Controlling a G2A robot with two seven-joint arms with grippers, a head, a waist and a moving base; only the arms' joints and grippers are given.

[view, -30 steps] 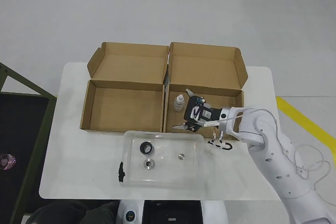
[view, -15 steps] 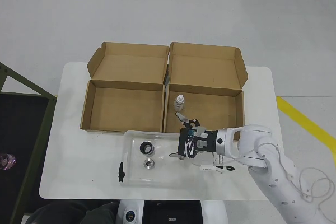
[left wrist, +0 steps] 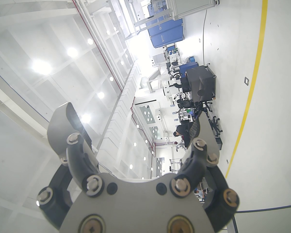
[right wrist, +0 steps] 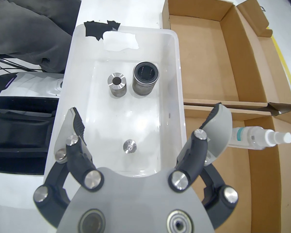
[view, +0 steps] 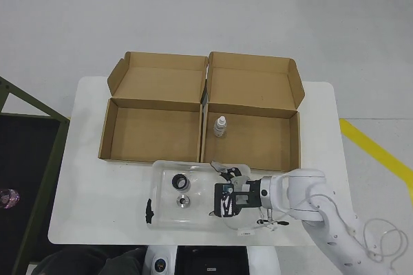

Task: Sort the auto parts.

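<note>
Over the clear plastic tray [right wrist: 179,73], the right gripper [right wrist: 148,112] has come from the cardboard box [view: 261,141], fingers spread, empty. Inside stand a steel sleeve [right wrist: 145,73], a smaller cylinder [right wrist: 117,83] and a shiny disc [right wrist: 129,145].

Our white right arm [view: 315,206] lay bent and low, its silver-and-black right end effector [view: 218,190] angled downward with jaws spread wide. Our matching left end effector [left wrist: 133,115] tilted upward, jaws likewise spread wide.
</note>
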